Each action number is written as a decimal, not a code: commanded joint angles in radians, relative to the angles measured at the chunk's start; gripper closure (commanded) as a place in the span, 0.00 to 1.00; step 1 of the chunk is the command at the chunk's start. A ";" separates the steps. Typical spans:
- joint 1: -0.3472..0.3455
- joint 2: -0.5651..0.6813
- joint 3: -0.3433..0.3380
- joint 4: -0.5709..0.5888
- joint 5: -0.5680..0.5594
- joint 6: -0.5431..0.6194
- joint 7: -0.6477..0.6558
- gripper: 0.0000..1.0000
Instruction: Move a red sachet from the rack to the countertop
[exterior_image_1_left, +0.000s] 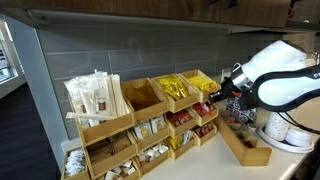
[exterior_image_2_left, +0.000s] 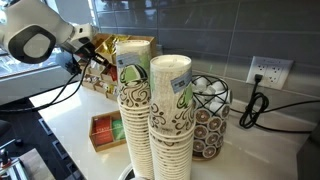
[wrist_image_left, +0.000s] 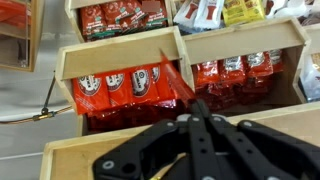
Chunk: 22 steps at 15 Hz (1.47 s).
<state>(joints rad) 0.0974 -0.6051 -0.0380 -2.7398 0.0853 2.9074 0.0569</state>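
**Red sachet pinched at the rack**

The rack stands along the back edge of the countertop, against the grey tiled wall. The arm reaches in at the rack's end nearest the small wooden tray, which lies out on the countertop, away from the wall.

In the wrist view the gripper has its black fingers drawn together, nipping a corner of the red sachet. The sachet tilts up across the wooden front wall of a compartment holding a row of like red packets. It is at the rack, not on the countertop.

In an exterior view two tall stacks of paper cups stand at the near edge of the countertop, with a wire basket just beside them.
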 joint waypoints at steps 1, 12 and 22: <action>0.026 -0.096 -0.004 -0.027 0.016 -0.138 -0.027 1.00; 0.074 -0.097 0.019 0.000 0.023 -0.561 -0.133 1.00; 0.079 -0.083 0.068 -0.005 0.005 -0.575 -0.127 0.47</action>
<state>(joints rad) 0.1844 -0.6686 0.0218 -2.7470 0.0856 2.3499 -0.0632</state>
